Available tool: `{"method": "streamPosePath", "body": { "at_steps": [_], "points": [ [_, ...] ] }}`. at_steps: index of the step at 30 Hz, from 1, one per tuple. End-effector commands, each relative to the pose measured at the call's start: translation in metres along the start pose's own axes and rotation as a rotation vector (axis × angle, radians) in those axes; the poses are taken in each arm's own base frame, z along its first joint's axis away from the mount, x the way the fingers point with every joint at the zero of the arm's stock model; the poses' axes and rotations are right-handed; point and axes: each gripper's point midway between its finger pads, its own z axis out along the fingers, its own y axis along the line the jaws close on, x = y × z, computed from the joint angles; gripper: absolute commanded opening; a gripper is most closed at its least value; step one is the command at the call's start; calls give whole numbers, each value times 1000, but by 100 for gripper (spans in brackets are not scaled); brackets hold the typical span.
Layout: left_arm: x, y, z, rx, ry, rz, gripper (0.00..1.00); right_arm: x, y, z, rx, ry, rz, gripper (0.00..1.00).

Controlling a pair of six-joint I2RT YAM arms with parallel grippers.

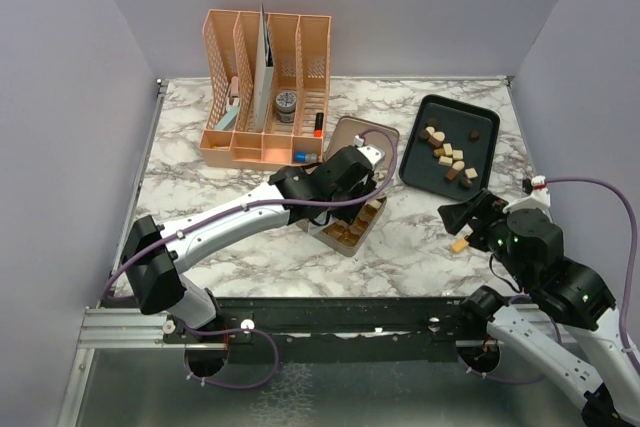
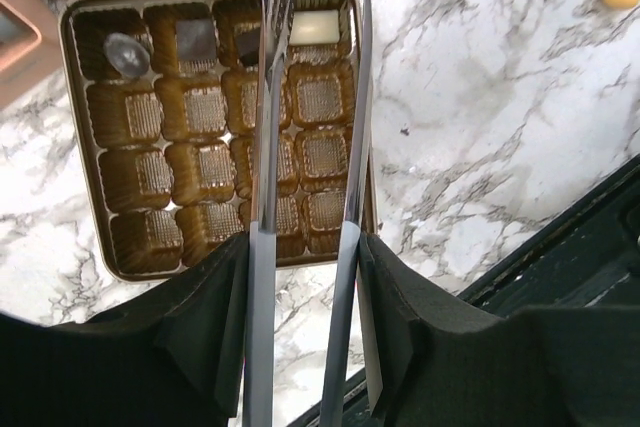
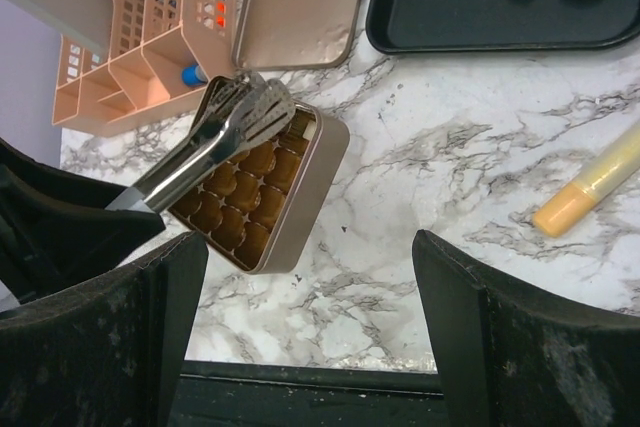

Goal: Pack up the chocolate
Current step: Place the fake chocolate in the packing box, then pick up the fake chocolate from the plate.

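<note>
Left end effector (image 2: 305, 272) grasps silver metal tongs (image 2: 266, 147) over a square gold tin (image 3: 305, 197) holding a few chocolate pieces (image 2: 197, 39). Right end effector (image 3: 315, 317) hangs released above the marble counter (image 3: 450, 167).

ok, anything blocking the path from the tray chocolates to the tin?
Nothing visible lies between the chocolate on the tray and the tin; the lid is off, beside it. Only the tongs in the left gripper hang over the tin's cells.
</note>
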Motion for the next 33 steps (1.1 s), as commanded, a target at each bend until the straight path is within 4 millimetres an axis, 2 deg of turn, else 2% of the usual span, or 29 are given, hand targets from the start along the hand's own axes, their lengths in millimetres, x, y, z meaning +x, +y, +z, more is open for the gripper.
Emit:
{"method": "streamPosePath", "body": {
  "at_steps": [1, 6, 11, 22, 28, 33],
  "points": [
    [-43, -7, -5, 13, -106, 25, 47, 0, 4, 1, -7, 8, 10, 88],
    [-77, -19, 2, 36, -173, 37, 47, -9, 4, -4, 13, -8, 30, 89],
    [-98, -27, 29, 37, -221, 44, 43, -24, 8, -16, -13, -56, 75, 89],
    [-127, -61, 100, 89, -237, 50, 44, -46, 8, -40, -67, -145, 132, 89],
    [-139, -81, 120, 108, -254, 62, 44, -46, 8, -47, -92, -149, 158, 90],
    [-139, -85, 139, 88, -248, 59, 44, -51, 7, -53, -100, -168, 157, 90]
  ]
}}
